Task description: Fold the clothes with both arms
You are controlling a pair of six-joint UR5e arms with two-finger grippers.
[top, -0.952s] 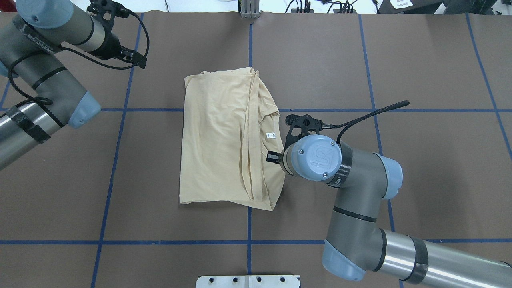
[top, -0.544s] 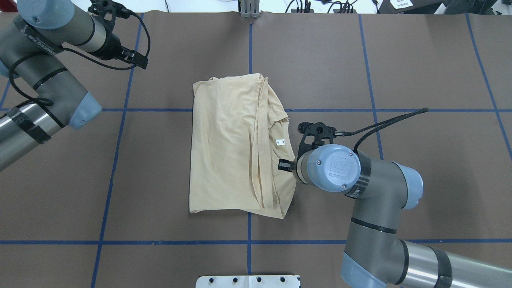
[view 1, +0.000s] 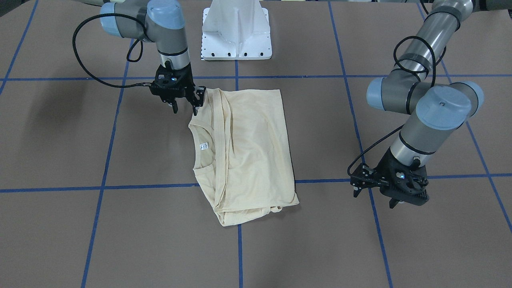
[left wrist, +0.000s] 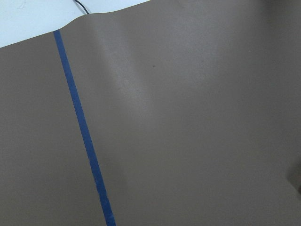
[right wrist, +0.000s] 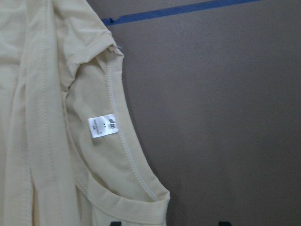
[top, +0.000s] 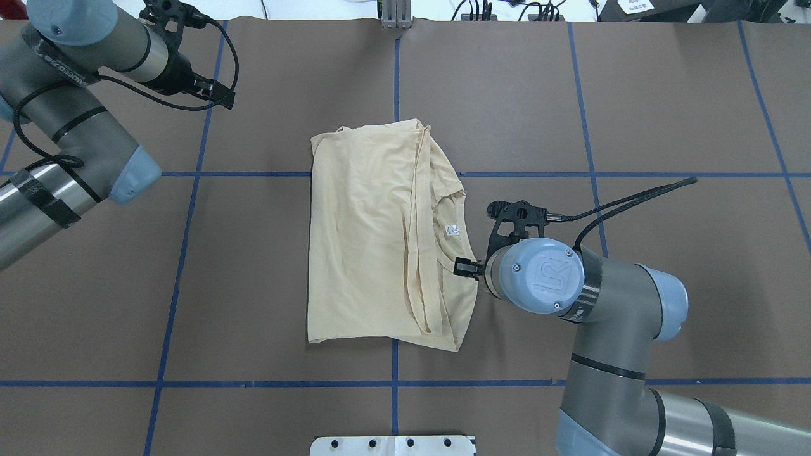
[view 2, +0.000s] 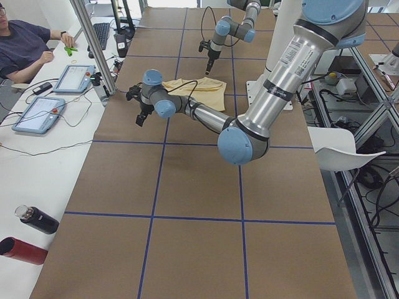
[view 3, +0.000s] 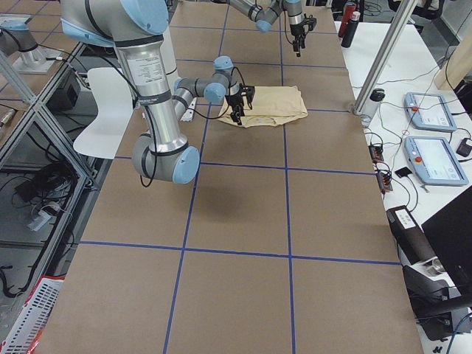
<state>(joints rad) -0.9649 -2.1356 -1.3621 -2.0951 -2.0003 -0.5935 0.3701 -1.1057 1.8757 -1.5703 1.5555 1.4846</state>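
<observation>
The pale cream T-shirt (top: 367,234) lies folded in a rough rectangle at the table's middle, with its neck opening and white label (top: 452,230) facing my right arm. The print is hidden. My right gripper (view 1: 185,109) is low at the shirt's edge beside the neckline. Its jaws are apart, with one fingertip (right wrist: 115,222) over the collar hem and the other over bare table. It grips nothing. My left gripper (view 1: 374,198) is open and empty, hovering over bare table far from the shirt (view 1: 248,152). The left wrist view shows table paper, a blue tape line and a white surface past the paper's edge.
Brown paper with blue tape lines (top: 393,383) covers the table. The white pedestal base (view 1: 237,32) stands on the robot's side. A metal post (top: 396,16) stands at the far edge. Tablets (view 2: 37,112), bottles (view 2: 37,219) and a seated person (view 2: 25,43) are beyond it.
My right gripper has moved to the right and a little toward the robot, and the shirt has slid right with it. The left arm has not moved.
</observation>
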